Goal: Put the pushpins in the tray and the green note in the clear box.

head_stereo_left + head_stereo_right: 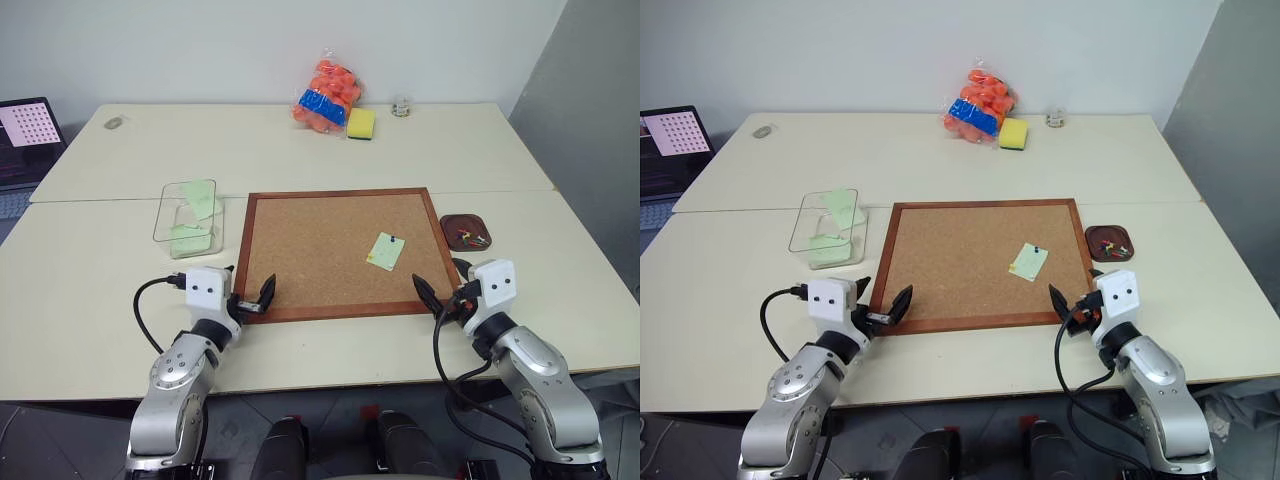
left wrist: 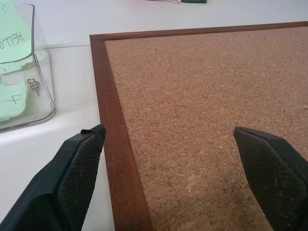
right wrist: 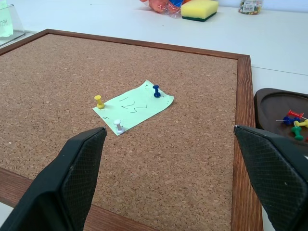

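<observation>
Task status, seen from the head and wrist cameras. I hold both arms low over the near edge of the table. The left gripper [image 1: 252,297] hangs at the near left corner of the corkboard [image 1: 320,240] and the right gripper [image 1: 440,290] at its near right corner. The jaws of each stand wide apart and hold nothing.

The green note [image 3: 133,106] lies on the cork toward the board's right side, fixed by three pushpins: a yellow pin [image 3: 99,101], a blue pin [image 3: 156,91] and a white pin [image 3: 119,127].

The tray [image 1: 466,231] sits on the table just beside the board's right frame and already carries several pins. The clear box [image 1: 188,218] stands on the table near the board's far left corner, with green notes already inside.

I judge the task partly done: three pins and this note remain.
</observation>
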Motion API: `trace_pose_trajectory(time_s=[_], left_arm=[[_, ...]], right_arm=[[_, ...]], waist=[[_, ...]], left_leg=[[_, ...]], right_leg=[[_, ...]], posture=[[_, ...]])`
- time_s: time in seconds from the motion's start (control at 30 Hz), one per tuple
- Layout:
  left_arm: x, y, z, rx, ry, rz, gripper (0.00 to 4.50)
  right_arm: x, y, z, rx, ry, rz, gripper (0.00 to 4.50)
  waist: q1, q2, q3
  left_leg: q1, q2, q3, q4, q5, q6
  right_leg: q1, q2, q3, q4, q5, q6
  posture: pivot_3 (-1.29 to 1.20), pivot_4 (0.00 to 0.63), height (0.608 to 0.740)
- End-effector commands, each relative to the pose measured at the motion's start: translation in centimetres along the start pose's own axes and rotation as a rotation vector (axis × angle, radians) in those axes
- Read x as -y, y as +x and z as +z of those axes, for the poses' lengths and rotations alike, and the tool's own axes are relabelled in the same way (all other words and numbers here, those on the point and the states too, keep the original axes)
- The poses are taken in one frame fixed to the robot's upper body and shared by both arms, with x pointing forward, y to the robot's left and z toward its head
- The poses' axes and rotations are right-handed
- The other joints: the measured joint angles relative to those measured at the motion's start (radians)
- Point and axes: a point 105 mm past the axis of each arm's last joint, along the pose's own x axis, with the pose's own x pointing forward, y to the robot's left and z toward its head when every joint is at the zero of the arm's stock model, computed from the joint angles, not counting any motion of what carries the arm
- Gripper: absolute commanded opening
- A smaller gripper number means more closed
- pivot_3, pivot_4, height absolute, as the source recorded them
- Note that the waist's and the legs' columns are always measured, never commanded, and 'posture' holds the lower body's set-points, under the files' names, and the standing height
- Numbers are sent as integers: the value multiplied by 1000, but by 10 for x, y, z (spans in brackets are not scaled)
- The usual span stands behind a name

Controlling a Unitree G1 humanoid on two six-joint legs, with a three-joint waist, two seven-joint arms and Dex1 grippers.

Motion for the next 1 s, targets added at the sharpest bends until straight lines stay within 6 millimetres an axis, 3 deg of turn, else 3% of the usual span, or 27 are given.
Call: trace_pose_trajectory(time_s=[0.03,0.53,0.73,0.8,1.0], left_arm=[[0,0,18,66,10,-11,4491],[12,2,24,81,33,-106,4491],[38,21,41,111,38,-340,4491],[60,30,48,99,24,-541,4491],[83,40,38,5,77,-818,4491]], right_arm=[[0,-1,15,61,-28,-3,4500],[-1,-1,16,70,-53,5,4500],[4,11,24,101,-77,26,4500],[3,19,29,121,-78,79,4500],[-19,27,34,125,-15,343,4500]], waist=[[0,0,0],[0,0,0],[0,0,0],[0,0,0],[-5,0,0]], left_leg=[[0,0,0,0,0,0],[0,0,0,0,0,0],[0,0,0,0,0,0],[0,-1,0,0,0,0],[0,-1,1,0,0,0]], right_leg=[[0,0,0,0,0,0],[0,0,0,0,0,0],[0,0,0,0,0,0],[0,0,0,0,0,0],[0,1,1,0,0,1]], posture=[[0,150,740],[0,150,740],[0,150,740],[0,150,740],[0,150,740]])
